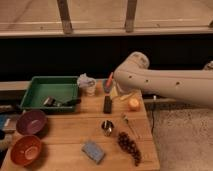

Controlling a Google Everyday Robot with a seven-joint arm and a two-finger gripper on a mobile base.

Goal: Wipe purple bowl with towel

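Observation:
The purple bowl point(31, 121) sits at the left edge of the wooden table point(70, 132), above an orange bowl point(26, 148). A blue-grey folded pad, possibly the towel point(93, 151), lies near the table's front edge. A crumpled white cloth point(87, 81) sits in a cup behind the table's middle. My white arm point(160, 82) reaches in from the right over the table's back right part. My gripper is mostly hidden behind the arm, but a yellow finger shows below the arm's end.
A green tray point(49, 91) with tools stands at the back left. A black block point(107, 104), a metal cup point(106, 128), grapes point(129, 146), an orange fruit point(133, 104) and a red item point(109, 80) lie on the table.

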